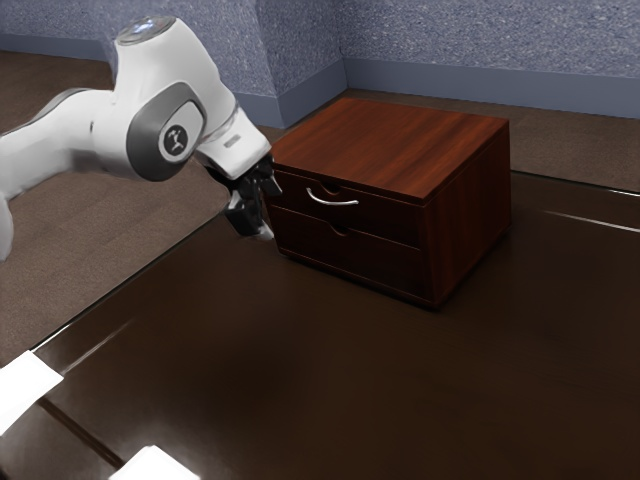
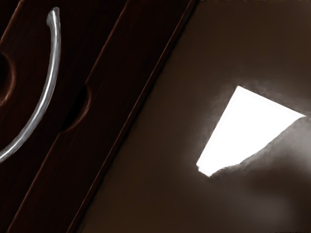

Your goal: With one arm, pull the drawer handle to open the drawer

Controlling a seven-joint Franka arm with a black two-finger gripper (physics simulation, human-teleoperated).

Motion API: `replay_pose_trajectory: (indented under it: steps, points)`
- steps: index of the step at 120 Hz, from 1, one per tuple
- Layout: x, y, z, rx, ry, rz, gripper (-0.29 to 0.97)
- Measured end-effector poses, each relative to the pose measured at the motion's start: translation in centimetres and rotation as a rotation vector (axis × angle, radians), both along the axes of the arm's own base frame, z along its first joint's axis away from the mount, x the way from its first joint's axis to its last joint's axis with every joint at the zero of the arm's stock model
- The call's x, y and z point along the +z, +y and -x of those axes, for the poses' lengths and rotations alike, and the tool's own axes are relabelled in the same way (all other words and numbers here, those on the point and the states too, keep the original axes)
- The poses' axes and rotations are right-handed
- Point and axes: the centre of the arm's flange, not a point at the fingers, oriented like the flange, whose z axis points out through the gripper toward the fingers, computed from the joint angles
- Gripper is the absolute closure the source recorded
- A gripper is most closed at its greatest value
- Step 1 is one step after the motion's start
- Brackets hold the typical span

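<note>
Beyond the pincer [image 1: 257, 228], a speckled blue-grey wall [image 1: 450, 30] is running across the room, and a darker baseboard [image 1: 480, 78] is edging it where it is meeting the brown carpeted floor [image 1: 100, 255]. Beneath the pincer, a dark glossy worktop [image 1: 330, 370] is spreading wide. Bright white patches [image 1: 20, 390] are glaring on it, well apart from the pincer.

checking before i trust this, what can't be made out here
- Wrist view: one end of the handle runs off the picture's edge.
- Exterior view: the end effector hides a front corner of the cabinet.
- Exterior view: the arm is cut off at the left edge.
</note>
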Motion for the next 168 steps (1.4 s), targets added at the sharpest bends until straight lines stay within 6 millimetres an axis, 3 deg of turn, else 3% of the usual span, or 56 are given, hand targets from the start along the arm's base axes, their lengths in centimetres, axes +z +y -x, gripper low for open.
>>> replay_pose_trajectory:
  steps: [18,43,84,112,132,151,168]
  points:
    - [-0.5,-0.5,-2.7,-0.134,-0.057,-0.045,0.35]
    - [-2.0,-1.1,-5.3,-0.282,-0.100,-0.058,0.46]
    - [-3.2,-0.3,-6.2,-0.427,-0.118,-0.107,0.53]
    - [-5.1,0.0,-6.6,-0.487,-0.108,-0.098,0.70]
    - [-5.3,-0.3,-3.3,-0.515,-0.092,-0.113,0.79]
    - [-4.1,-0.8,1.9,-0.524,-0.108,-0.147,0.75]
    - [-4.5,-0.7,4.5,-0.528,-0.119,-0.167,0.74]
